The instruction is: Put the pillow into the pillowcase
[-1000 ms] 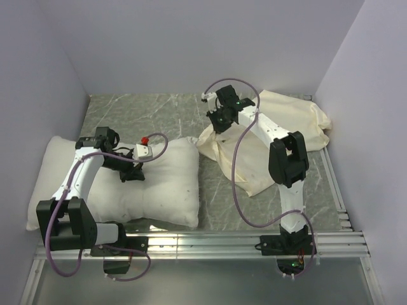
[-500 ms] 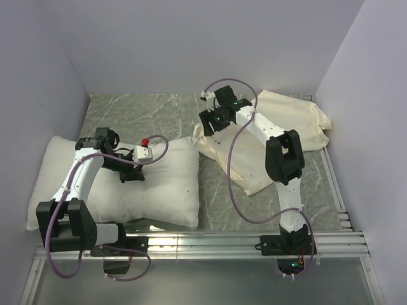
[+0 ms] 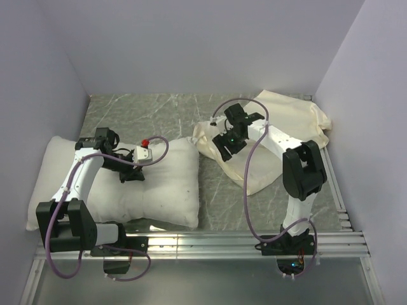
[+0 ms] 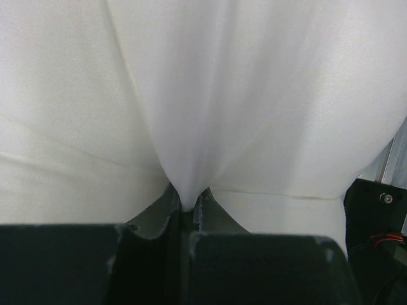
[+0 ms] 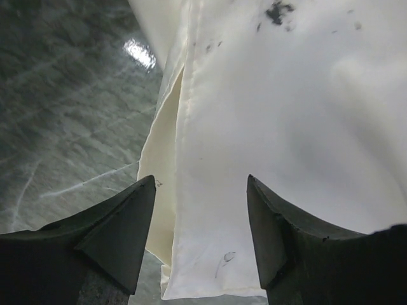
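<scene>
On the table (image 3: 159, 111): pillow (image 3: 162, 184) pinched, pillowcase (image 3: 299, 121) lying free

At the left side we see the left tool (image 4: 187, 206) pressed together on a fold of the pillow. White fabric rises in a ridge just ahead of its tips, and the pillow spreads on all sides of this tool. The right tool (image 5: 200, 184) stands spread and grips nothing. Directly beneath it lies an edge of the pillowcase, where two layers part a little. The pillow is wholly outside the pillowcase.
</scene>
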### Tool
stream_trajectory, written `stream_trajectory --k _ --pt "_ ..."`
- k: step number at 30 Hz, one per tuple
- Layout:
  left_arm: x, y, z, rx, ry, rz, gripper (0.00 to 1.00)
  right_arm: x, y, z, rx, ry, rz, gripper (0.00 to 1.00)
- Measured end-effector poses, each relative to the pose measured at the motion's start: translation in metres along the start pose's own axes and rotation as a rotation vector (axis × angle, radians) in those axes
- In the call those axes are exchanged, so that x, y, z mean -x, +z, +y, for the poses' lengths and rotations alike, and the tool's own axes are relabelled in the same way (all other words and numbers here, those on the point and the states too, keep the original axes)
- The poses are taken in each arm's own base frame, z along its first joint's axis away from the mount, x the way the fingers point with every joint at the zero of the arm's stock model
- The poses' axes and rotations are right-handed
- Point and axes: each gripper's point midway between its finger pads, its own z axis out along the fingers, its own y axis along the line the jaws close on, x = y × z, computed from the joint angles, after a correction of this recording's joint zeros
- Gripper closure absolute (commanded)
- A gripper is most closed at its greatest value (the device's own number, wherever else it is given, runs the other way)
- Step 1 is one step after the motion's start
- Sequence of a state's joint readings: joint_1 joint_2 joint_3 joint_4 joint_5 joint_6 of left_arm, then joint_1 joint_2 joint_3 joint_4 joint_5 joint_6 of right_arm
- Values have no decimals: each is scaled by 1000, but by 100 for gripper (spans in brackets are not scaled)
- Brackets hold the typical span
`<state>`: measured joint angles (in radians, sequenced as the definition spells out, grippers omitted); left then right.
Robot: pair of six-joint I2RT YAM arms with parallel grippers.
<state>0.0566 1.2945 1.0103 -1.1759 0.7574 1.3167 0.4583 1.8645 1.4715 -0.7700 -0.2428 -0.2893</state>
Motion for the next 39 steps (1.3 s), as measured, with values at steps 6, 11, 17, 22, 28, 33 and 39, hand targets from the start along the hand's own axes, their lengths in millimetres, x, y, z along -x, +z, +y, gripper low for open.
stream_trajectory --k 6,11,17,22,28,33,39 --pt "1 -1 0 -2 2 0 100 -20 23 4 -5 -28 82 59" --pt "1 -2 -1 -4 9 3 100 -28 27 -5 -53 -17 107 95" --pt "7 -2 -4 -19 39 8 100 -22 17 -9 -71 14 73 100" --pt "30 -1 -8 -50 116 27 100 -3 -20 -12 -64 93 -64 100" --pt "59 14 -26 -135 176 40 100 23 -85 -19 -61 172 -289 100" --pt "81 25 -29 -191 165 20 100 21 -100 -6 -27 159 -342 100" --pt "92 19 -29 -186 173 18 100 -14 -67 -2 14 153 -194 89"
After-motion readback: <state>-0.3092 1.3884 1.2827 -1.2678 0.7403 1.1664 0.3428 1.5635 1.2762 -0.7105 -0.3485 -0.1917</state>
